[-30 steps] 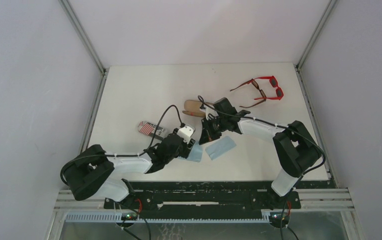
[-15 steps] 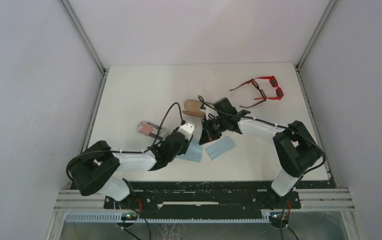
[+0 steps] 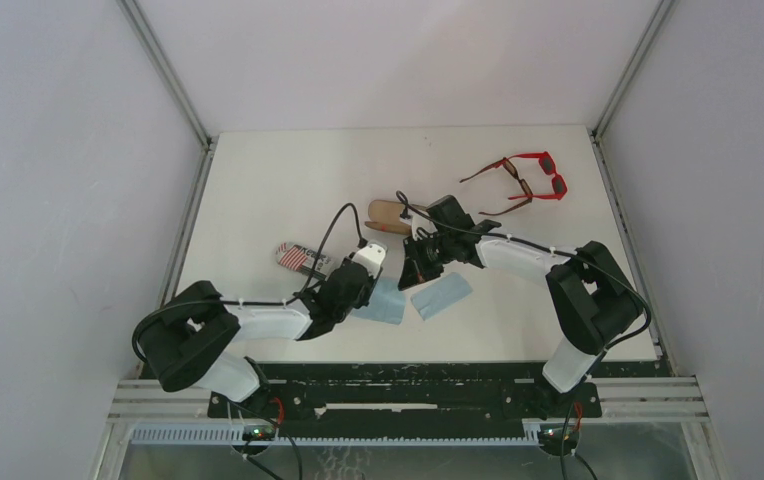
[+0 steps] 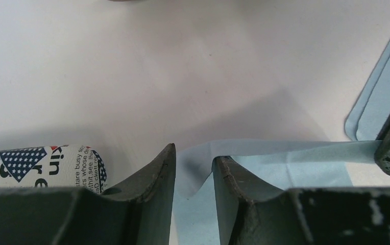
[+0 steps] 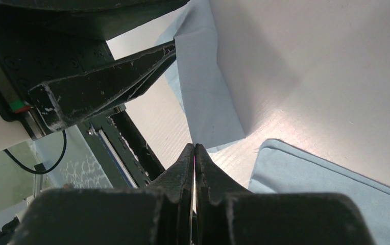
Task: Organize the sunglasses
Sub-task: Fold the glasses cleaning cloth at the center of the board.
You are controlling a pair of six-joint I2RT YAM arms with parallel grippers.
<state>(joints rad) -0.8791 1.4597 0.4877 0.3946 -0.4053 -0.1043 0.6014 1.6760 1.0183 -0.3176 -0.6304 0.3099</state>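
The red sunglasses [image 3: 546, 172] and the slimmer dark brown pair [image 3: 516, 192] lie together at the table's far right, away from both arms. My left gripper [image 3: 373, 275] is low at mid-table, its jaws narrowed on a raised fold of a light blue cloth [image 3: 383, 302], seen up close in the left wrist view [image 4: 285, 168]. My right gripper [image 3: 416, 268] is shut on the edge of the same cloth just to its right [image 5: 195, 148], above a second blue cloth [image 3: 441, 295] [image 5: 325, 178]. The right wrist view shows the held cloth [image 5: 208, 92] lifted at its corner.
A flag-print case [image 3: 303, 258] lies just left of the left gripper [image 4: 40, 163]. A brown case [image 3: 390, 215] lies behind the two grippers. Metal frame rails run along the table's left and right edges.
My left gripper has drawn back to the left and the blue cloth under it now lies more spread out. The right arm and the sunglasses have not moved.
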